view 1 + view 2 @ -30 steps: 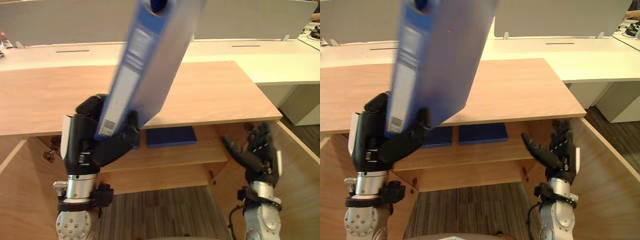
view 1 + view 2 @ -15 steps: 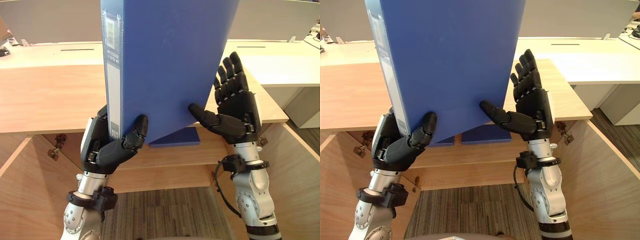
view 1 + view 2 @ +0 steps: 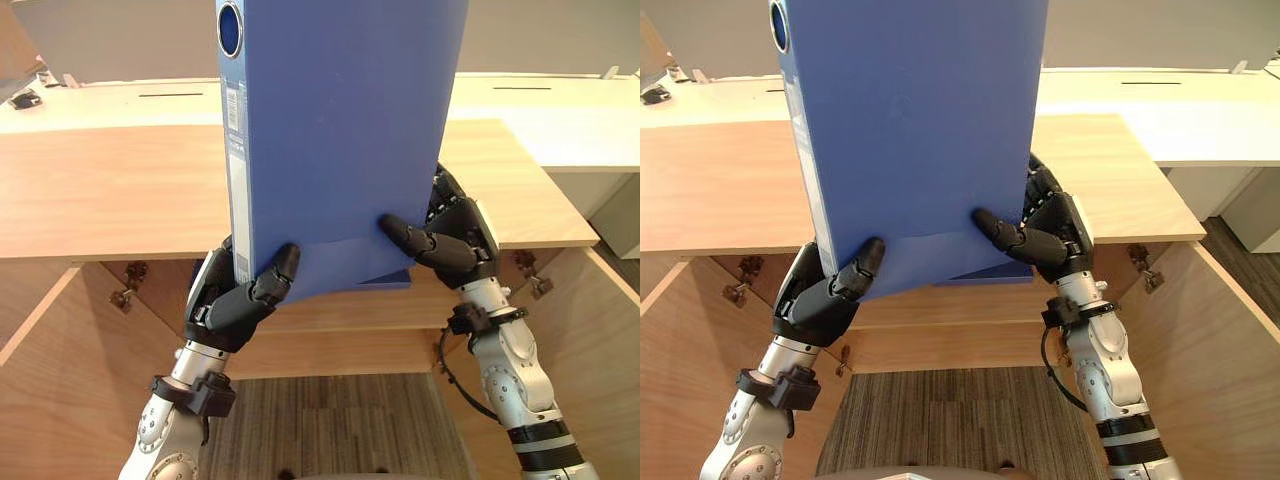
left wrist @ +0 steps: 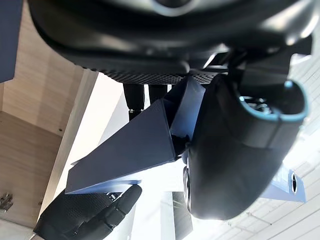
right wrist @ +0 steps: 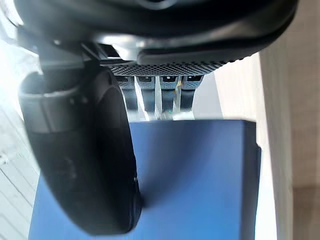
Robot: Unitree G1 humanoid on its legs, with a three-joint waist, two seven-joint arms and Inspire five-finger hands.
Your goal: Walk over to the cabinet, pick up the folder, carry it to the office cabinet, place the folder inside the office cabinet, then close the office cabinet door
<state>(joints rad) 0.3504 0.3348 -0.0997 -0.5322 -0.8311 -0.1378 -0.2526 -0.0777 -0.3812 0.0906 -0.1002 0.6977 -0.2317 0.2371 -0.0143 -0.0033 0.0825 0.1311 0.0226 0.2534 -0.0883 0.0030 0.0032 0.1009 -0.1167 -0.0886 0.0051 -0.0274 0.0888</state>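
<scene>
The wooden cabinet point(image 3: 100, 190) stands open just ahead, its doors point(image 3: 50, 370) swung outward and the shelf point(image 3: 330, 312) within reach. The blue folder point(image 3: 340, 130) is held upright in the air before it, rising above the cabinet's top, so pickup and carrying look done. The left robot hand point(image 3: 235, 300) is clamped round the lower spine corner; the right robot hand point(image 3: 450, 245) pinches the opposite lower edge, thumb on the cover. Lowering it onto the shelf, letting go and shutting the doors remain.
</scene>
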